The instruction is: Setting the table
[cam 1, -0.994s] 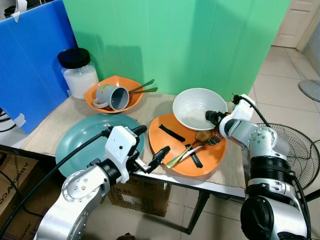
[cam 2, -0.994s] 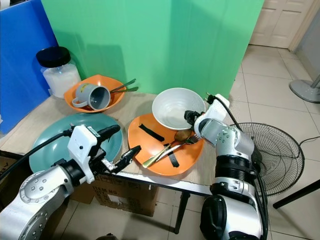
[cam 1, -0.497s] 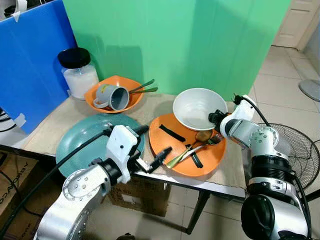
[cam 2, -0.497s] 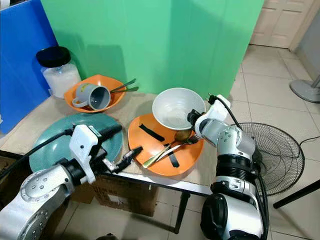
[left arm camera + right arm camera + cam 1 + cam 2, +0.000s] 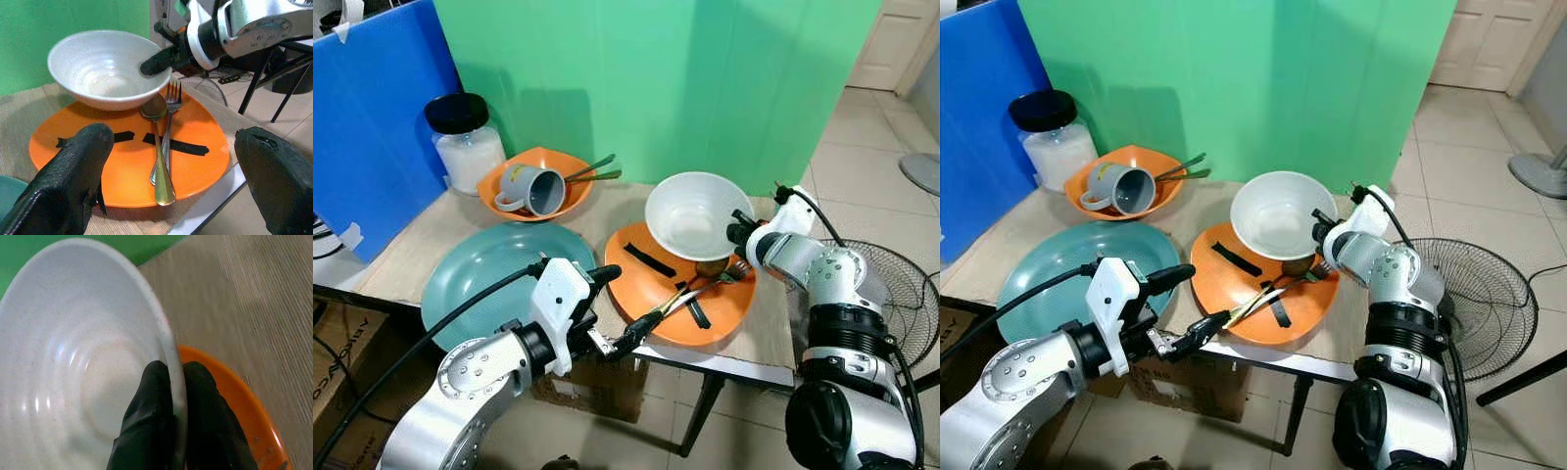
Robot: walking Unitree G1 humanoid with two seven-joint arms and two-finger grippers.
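The right gripper pinches the right rim of the bowl, one finger inside and one outside. The bowl sits on the far part of the plate, just left of this gripper. A spoon and fork lie side by side on the plate, below and to the left of it. The left gripper hangs spread wide at the near edge of the table. The spoon's handle end lies just ahead of it. A big plate lies to its left. Far behind that is a small plate with a mug lying on it, and a jar further left.
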